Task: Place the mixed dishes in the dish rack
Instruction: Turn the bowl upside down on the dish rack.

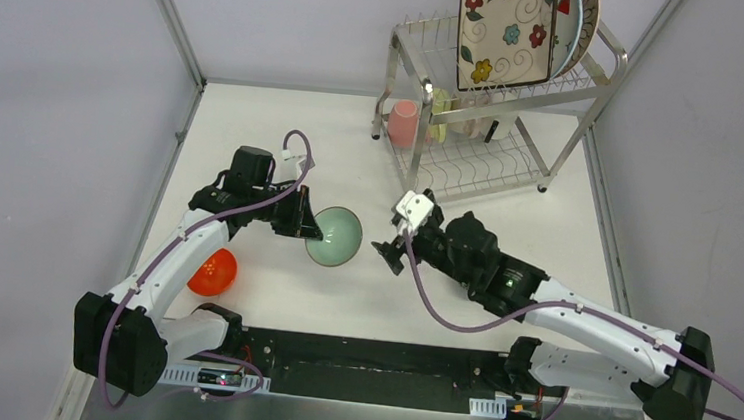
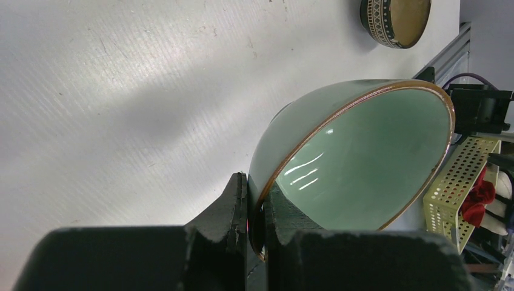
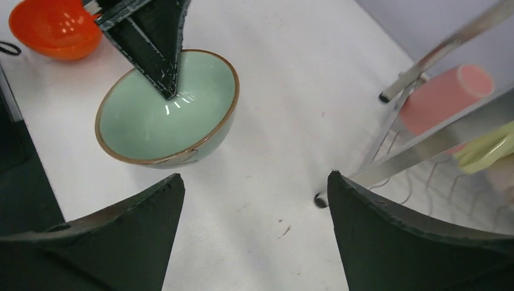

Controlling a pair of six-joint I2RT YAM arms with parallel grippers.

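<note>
While the left hand [image 2: 254, 200] grips the mint bowl [image 2: 363, 170] by its rim, the right hand [image 3: 254, 177] gapes empty near the dish rack [image 1: 482, 169].

Your left arm [image 1: 179, 255] reaches forward and bends inward, left gripper [image 2: 254, 194] pinched tight on the rim of the mint bowl [image 1: 334, 237]. Your right arm [image 1: 580, 322] stretches leftward, right gripper [image 3: 254, 182] spread wide, apparently holding nothing.

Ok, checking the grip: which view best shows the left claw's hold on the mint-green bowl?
Left wrist: close up, the left claw pinches the brown-edged rim of the mint-green ceramic bowl. Right wrist shows one finger inside the bowl; the top view shows both small, the contact unclear.
</note>
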